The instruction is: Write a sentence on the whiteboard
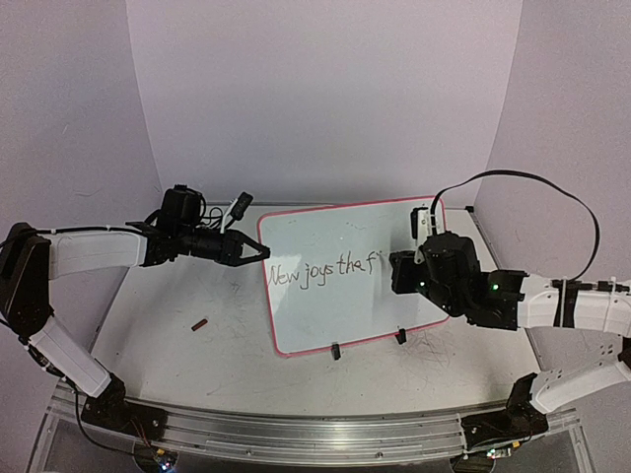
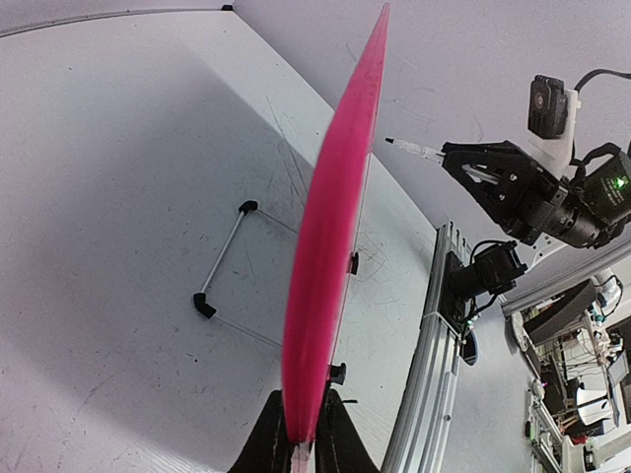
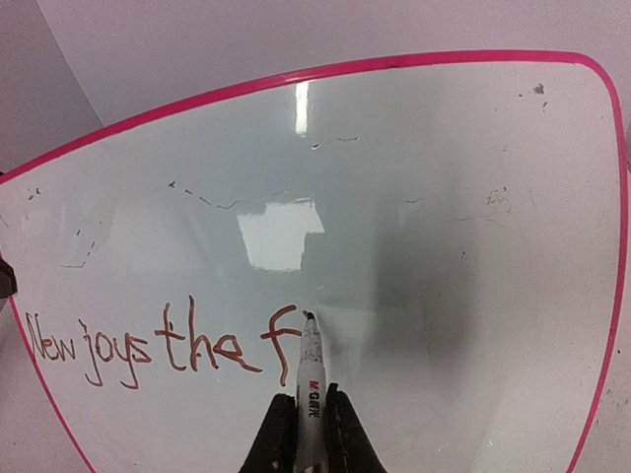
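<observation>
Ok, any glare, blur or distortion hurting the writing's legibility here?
Right wrist: a bright glare patch sits on the whiteboard above the sentence, not over it; the wide lens bows the pink rim; a soft shadow falls right of the marker. Left wrist: the board's edge blurs near the left gripper. Top external: a pale glare patch behind "New", words small but readable.

The top view looks down from above and behind the arm bases over the whole worktop (image 1: 158,335); the left wrist view sights close along the whiteboard (image 2: 330,246), edge-on; the right wrist view faces its written side closely; all three share it.
</observation>
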You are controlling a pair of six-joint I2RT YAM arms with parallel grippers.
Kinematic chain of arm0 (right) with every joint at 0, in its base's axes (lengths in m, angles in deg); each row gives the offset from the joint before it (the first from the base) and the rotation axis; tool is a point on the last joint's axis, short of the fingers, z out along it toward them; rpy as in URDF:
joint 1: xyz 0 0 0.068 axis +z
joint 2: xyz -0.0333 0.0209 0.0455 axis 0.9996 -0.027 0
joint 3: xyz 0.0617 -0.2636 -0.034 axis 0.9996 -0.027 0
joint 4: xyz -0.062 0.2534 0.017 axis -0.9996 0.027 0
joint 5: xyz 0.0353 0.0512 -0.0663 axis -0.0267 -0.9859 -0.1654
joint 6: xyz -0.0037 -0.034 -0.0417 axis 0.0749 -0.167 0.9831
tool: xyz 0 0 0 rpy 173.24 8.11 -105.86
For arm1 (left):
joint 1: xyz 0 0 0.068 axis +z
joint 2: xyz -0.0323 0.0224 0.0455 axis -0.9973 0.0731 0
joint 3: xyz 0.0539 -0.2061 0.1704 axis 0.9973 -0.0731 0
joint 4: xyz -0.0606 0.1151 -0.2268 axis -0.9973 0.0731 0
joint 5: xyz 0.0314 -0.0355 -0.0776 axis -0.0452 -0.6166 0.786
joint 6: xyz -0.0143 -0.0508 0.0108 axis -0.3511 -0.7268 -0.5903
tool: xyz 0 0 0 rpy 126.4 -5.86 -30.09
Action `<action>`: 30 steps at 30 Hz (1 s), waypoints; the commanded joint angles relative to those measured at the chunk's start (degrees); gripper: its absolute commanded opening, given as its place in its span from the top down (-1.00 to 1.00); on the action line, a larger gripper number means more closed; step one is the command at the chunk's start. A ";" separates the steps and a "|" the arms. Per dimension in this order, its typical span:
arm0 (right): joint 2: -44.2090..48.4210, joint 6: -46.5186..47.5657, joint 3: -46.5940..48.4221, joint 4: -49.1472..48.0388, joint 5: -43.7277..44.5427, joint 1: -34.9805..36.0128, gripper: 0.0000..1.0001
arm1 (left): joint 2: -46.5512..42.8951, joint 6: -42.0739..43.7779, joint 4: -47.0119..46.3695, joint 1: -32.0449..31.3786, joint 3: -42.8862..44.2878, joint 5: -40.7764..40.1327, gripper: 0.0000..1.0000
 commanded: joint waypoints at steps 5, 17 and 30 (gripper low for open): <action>-1.78 -0.42 0.79 -1.02 -2.32 -0.15 1.00 | 0.16 0.66 2.02 -1.88 1.65 -0.15 0.83; -3.85 -1.27 0.35 0.26 0.80 -0.08 1.00 | -0.06 0.69 2.10 -1.90 1.71 -0.13 0.83; -0.49 -2.81 -0.81 2.87 -1.35 0.01 1.00 | 0.21 0.69 2.10 -1.88 1.76 0.02 0.83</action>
